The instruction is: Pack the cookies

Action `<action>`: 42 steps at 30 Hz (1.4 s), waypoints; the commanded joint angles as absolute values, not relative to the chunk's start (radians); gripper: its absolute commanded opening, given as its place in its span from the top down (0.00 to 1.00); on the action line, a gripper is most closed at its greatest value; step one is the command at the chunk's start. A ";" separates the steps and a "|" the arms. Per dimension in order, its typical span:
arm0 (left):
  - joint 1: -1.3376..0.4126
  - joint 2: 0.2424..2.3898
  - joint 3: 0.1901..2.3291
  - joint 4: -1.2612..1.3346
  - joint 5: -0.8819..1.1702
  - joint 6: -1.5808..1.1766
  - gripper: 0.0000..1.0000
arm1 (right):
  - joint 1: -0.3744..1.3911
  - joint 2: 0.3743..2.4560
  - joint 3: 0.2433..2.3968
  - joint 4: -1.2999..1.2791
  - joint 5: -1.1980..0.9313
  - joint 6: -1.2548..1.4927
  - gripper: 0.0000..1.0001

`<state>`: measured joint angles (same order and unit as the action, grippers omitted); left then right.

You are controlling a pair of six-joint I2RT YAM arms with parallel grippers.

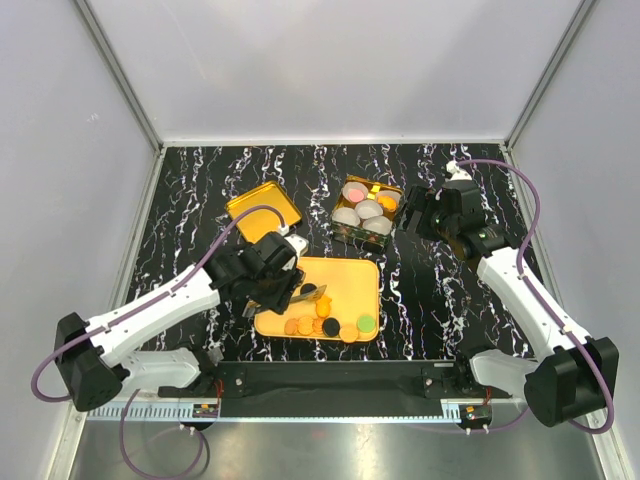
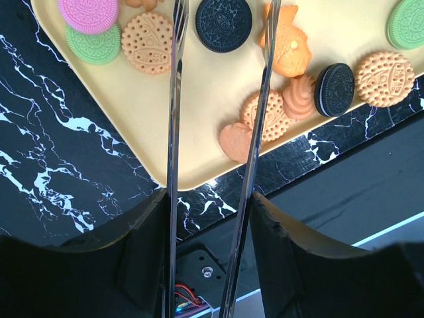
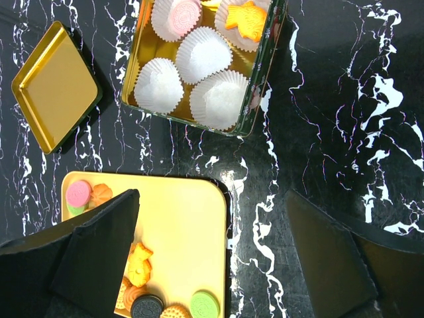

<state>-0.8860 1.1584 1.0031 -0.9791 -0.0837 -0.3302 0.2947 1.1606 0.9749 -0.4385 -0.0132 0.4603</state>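
Left wrist: left claw clamps metal tongs over cookies on yellow tray
Right wrist: right claw wide, empty, beside tin

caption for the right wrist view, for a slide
Open right gripper near a tin of paper cups, some holding cookies; gold lid and yellow cookie tray alongside.

table: black marble, white veins | walls: plain pale grey panels | corner posts: metal
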 commanded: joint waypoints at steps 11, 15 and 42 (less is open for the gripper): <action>-0.900 1.180 1.000 -0.973 -0.117 -0.370 0.46 | 0.301 1.132 0.963 -0.407 -0.020 0.466 0.00; -0.900 1.178 1.002 -0.977 -0.117 -0.373 0.46 | 0.301 1.131 0.962 -0.405 -0.020 0.466 0.00; -0.927 1.195 1.063 -1.005 -0.138 -0.365 0.57 | 0.301 1.131 0.977 -0.413 -0.018 0.460 0.00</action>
